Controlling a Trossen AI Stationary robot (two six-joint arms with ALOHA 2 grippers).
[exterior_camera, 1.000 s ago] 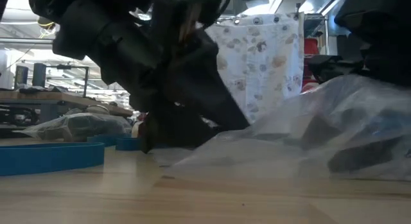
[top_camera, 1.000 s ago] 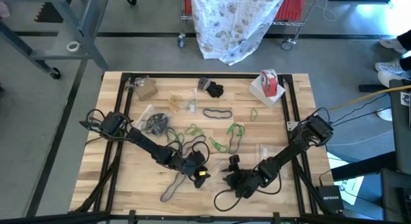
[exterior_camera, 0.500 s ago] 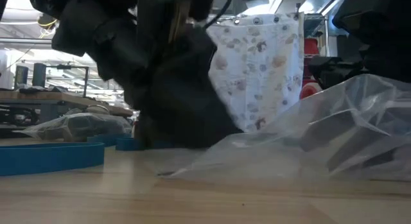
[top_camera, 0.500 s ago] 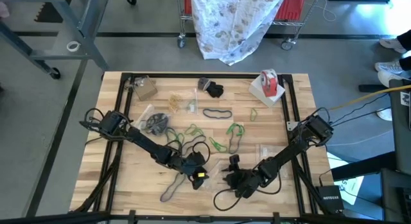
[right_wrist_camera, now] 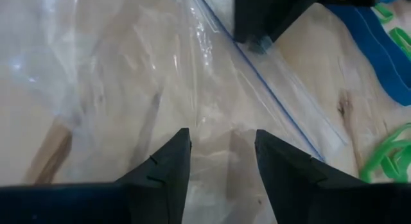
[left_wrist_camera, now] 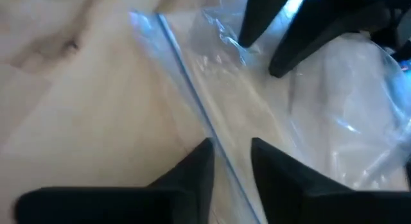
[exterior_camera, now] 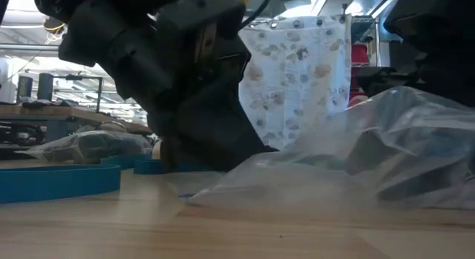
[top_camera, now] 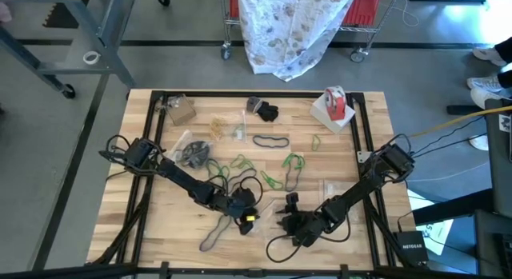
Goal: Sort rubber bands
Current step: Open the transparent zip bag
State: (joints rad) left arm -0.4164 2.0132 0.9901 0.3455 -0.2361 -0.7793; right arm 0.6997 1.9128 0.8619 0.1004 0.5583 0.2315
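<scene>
A clear zip bag point(top_camera: 270, 205) lies crumpled on the table near its front edge, between my two grippers. My left gripper point(left_wrist_camera: 231, 153) is open, with the bag's blue zip edge point(left_wrist_camera: 192, 95) running between its fingers. My right gripper point(right_wrist_camera: 221, 144) faces it from the bag's other side, open, with bag film point(right_wrist_camera: 128, 76) between its fingers. Rubber bands lie loose farther back: green ones point(top_camera: 292, 163), a black one point(top_camera: 270, 141) and tan ones point(top_camera: 218, 127). Blue bands point(exterior_camera: 59, 181) lie to the left in the low view. A dark band point(top_camera: 212, 233) lies near the front edge. My left gripper slants down from the table's left, one finger point(left_wrist_camera: 192, 176) on each side of the zip edge point(left_wrist_camera: 221, 163), and a gap shows between them. I cannot tell whether they touch it. My right gripper slants down from the right over the film point(right_wrist_camera: 215, 131); I cannot tell whether it touches.
A red-and-white tape roll point(top_camera: 334, 101) sits on a white box at the far right. A second clear bag holding dark bands point(top_camera: 194, 153) lies at the left. Small brown point(top_camera: 180, 111) and black point(top_camera: 264, 111) items lie along the far edge. A cable loop point(top_camera: 280, 247) hangs from my right arm at the front.
My left gripper has rolled about its own axis without leaving its place beside the bag. The bag's raised film has shifted and changed shape, first lifting into sharper folds, then settling into a rounder bulge. My right gripper has kept still.
</scene>
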